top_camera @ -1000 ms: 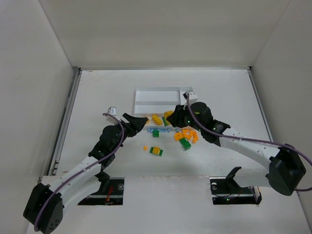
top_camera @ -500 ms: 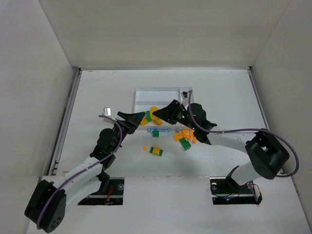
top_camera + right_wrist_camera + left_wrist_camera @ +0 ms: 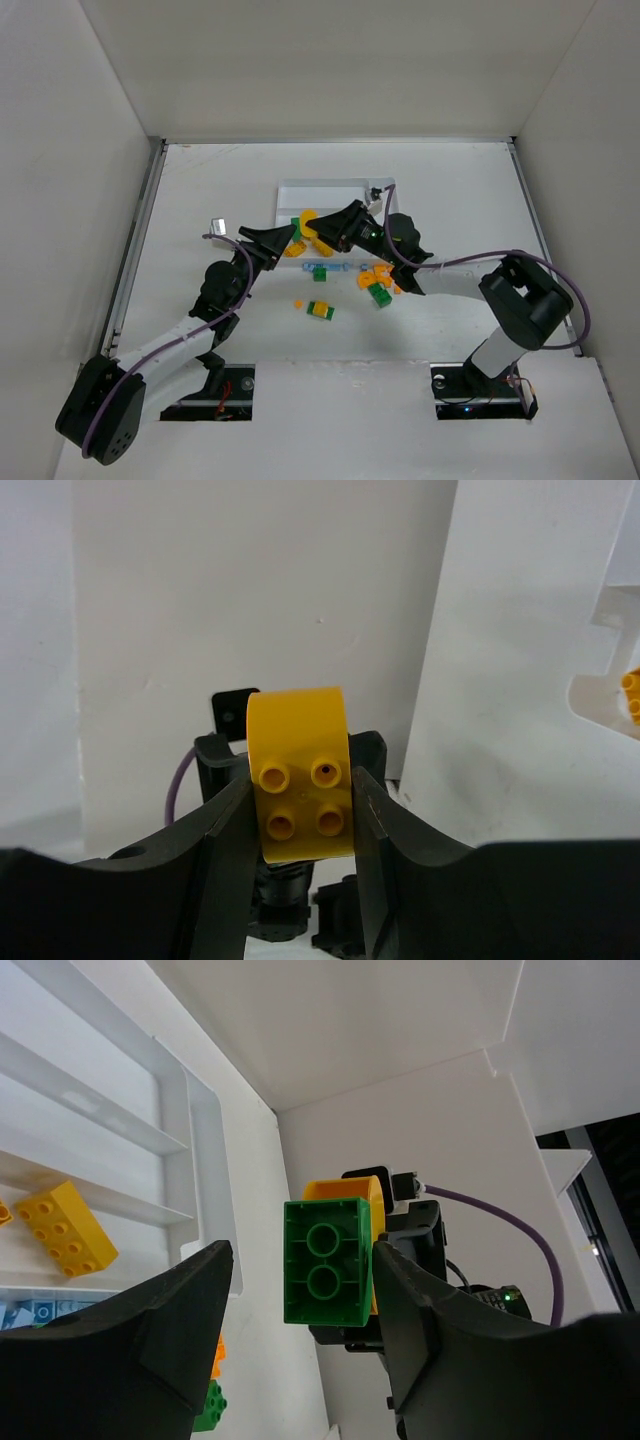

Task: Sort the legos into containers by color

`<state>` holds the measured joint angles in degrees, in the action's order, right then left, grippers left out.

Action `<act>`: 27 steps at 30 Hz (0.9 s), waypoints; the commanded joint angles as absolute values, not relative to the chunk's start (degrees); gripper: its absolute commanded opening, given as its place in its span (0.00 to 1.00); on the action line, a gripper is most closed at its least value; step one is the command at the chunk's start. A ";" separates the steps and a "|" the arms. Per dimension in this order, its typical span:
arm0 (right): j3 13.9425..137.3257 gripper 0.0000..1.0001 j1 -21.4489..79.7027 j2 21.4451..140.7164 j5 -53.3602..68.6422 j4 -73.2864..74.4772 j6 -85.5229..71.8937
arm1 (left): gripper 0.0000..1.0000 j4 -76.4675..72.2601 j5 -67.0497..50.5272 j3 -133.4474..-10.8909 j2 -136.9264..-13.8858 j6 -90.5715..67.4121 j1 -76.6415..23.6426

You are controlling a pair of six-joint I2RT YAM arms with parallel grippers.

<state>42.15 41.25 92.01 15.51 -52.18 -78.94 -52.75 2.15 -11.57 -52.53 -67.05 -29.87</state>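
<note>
Top external view: closest to the arm bases, loose legos are scattered on the white worktop (image 3: 200, 200). A green-and-yellow brick (image 3: 320, 311) and a small orange piece (image 3: 298, 302) are seen first. A loose green brick (image 3: 380, 295) lies just beside an orange cluster (image 3: 380, 274), and a light blue strip (image 3: 325, 267) lies beyond them.

Farther on, the left gripper (image 3: 290, 238) and right gripper (image 3: 322, 228) are brought tip to tip over the near edge of the tray (image 3: 330, 190). In the right wrist view, a yellow arched brick (image 3: 300, 770) is pinched between the right fingers (image 3: 220, 850), studs facing the camera. In the left wrist view, a raised green brick (image 3: 326, 1260) is seen set against that yellow piece, clear of the worktop. The left fingers (image 3: 180, 1330) are spread on either side of it. A gap is visible on one side, and the other finger stands just beside the brick; contact cannot be told.

Beyond, the tray's long white sections are seen, with a yellow brick (image 3: 65, 1228) lying by its near wall.
</note>
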 commanded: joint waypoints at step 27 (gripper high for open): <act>42.63 0.22 41.61 99.84 19.07 -69.96 -91.32 | 0.34 -60.03 1.58 -13.18 -53.61 -68.38 -28.26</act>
<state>42.15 41.30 99.07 17.39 -63.94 -89.71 -55.86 1.93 -11.60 -53.21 -68.90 -28.75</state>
